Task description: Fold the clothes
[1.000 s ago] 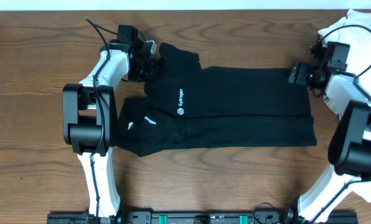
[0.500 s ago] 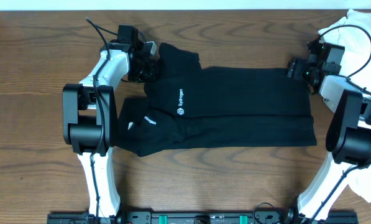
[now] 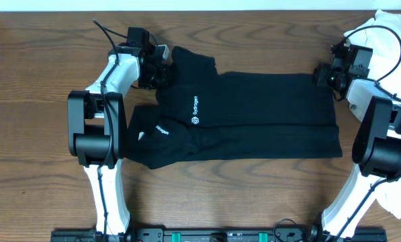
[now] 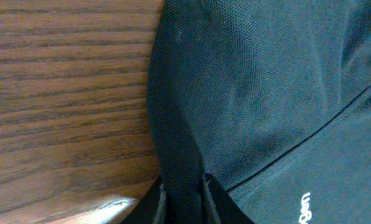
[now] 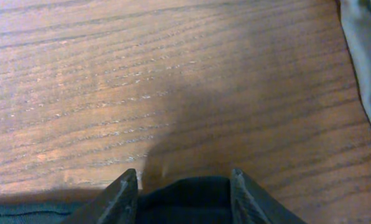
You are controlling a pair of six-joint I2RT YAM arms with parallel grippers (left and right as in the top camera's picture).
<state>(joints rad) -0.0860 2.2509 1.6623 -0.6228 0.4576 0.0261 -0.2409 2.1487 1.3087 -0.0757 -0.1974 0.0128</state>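
T-shirt (image 3: 267, 111) mid-table (image 3: 39, 81); garment pile (image 3: 391, 30) at right edge.

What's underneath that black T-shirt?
The wooden table shows around the black T-shirt, so it lies on that. Whether anything else sits beneath is covered by the cloth.

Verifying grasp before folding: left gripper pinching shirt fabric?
Yes, a fold of the black T-shirt sits pinched between the fingers of the left gripper.

Overhead straight down, whole table (image 3: 39, 134); both wrist views close, low, sharing T-shirt (image 3: 267, 114) edge with overhead.
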